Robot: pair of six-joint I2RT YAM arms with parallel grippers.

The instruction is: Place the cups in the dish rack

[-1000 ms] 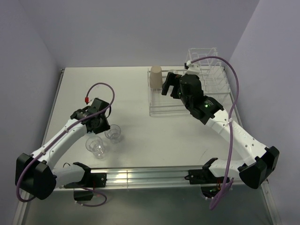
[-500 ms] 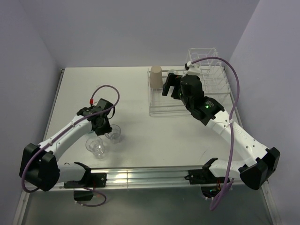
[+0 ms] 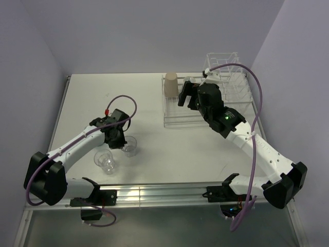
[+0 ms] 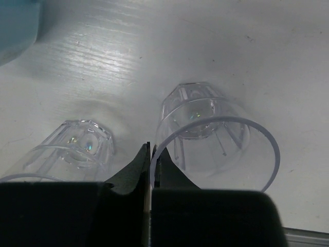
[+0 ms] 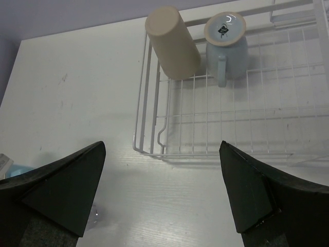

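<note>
My left gripper (image 4: 150,149) is shut on the near rim of a clear tumbler (image 4: 216,134), one finger inside and one outside, with the tumbler low at the table. It shows in the top view (image 3: 129,147) beside my left gripper (image 3: 122,143). The second clear tumbler (image 4: 72,146) stands just left of it (image 3: 105,160). The tan paper cup (image 5: 172,41) and the light blue mug (image 5: 226,49) stand upside down in the white dish rack (image 5: 205,128). My right gripper (image 5: 162,190) is open and empty above the rack's near left corner (image 3: 185,95). A light blue thing (image 4: 15,25) shows at a corner.
The rack (image 3: 177,121) sits at the far right of the white table, with tall dividers (image 3: 223,62) at its far end. Purple cables loop above both arms. A metal rail (image 3: 154,193) runs along the near edge.
My left gripper has moved right and a little nearer, and the tumbler at its jaws has shifted slightly right. The right arm has barely moved.
</note>
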